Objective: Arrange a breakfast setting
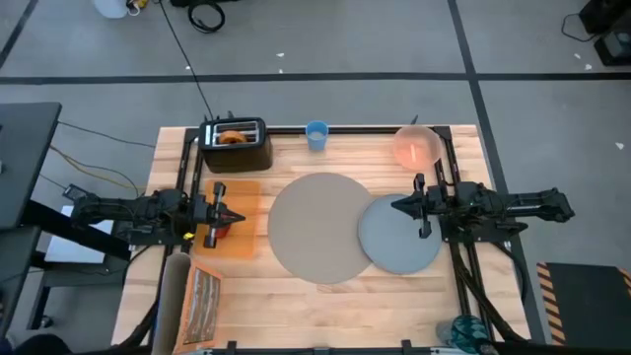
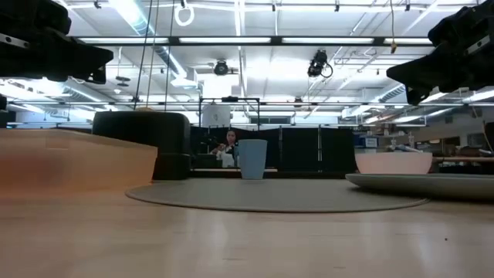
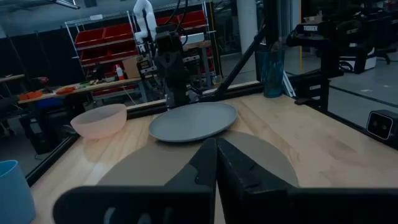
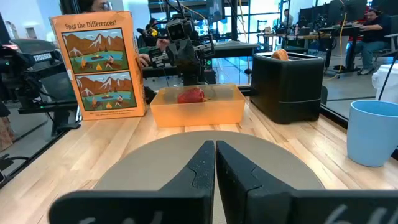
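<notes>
We see the left gripper [image 1: 234, 216], fingers pressed together, over the red apple [image 4: 191, 96] in the orange bin [image 1: 237, 219]; right gripper [image 1: 399, 205], also closed, over the grey plate [image 1: 394, 242] beside the round grey-tan mat [image 1: 317, 227].

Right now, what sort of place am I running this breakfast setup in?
Most likely a robotics lab or workshop: the wooden table sits in an open hall with red parts bins on metal shelving, strip-lit ceiling and people at workstations behind.
</notes>
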